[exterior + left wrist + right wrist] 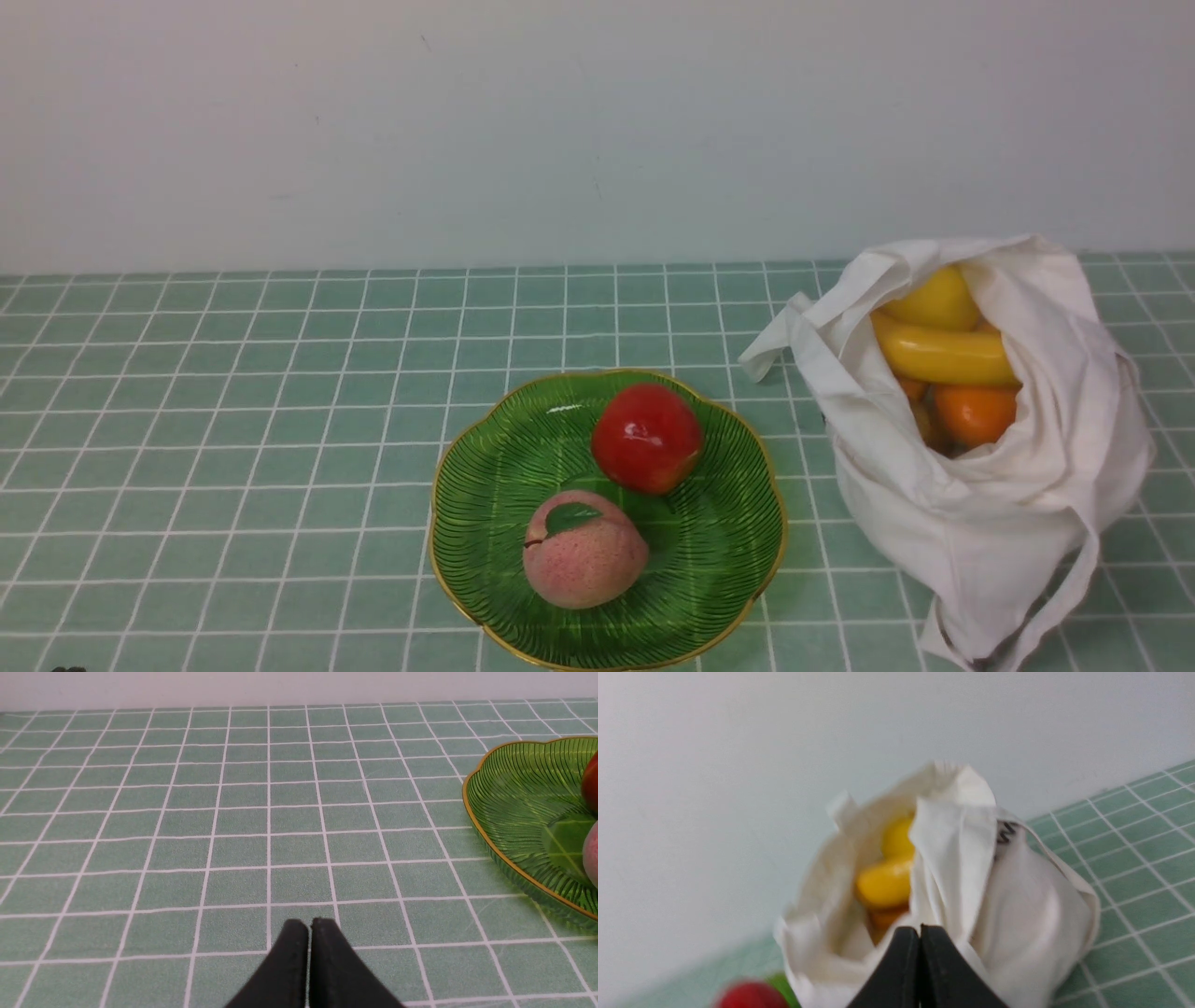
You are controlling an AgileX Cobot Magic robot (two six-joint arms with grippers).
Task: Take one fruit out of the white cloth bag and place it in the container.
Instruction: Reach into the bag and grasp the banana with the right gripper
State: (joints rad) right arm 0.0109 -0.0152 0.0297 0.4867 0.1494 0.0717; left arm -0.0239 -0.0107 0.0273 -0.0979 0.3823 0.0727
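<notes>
Since slumped open toward the plate (485, 485), easy reach into the bag (980, 523) from above. Inside, on top of the pile, banana (943, 355) lying crosswise, lemon (934, 299) behind, orange (976, 413) in front; exposed, so likely the simplest pick. Not yet touched. Aimed at the bag mouth: right gripper (920, 931), jaws pressed together, nothing held; needs opening before going in. Parked over bare tablecloth (187, 812) beside the plate: left gripper (308, 926), also closed and empty, probably kept clear. On plate already: apple (646, 439), peach (583, 551); left side bare for the drop.
</notes>
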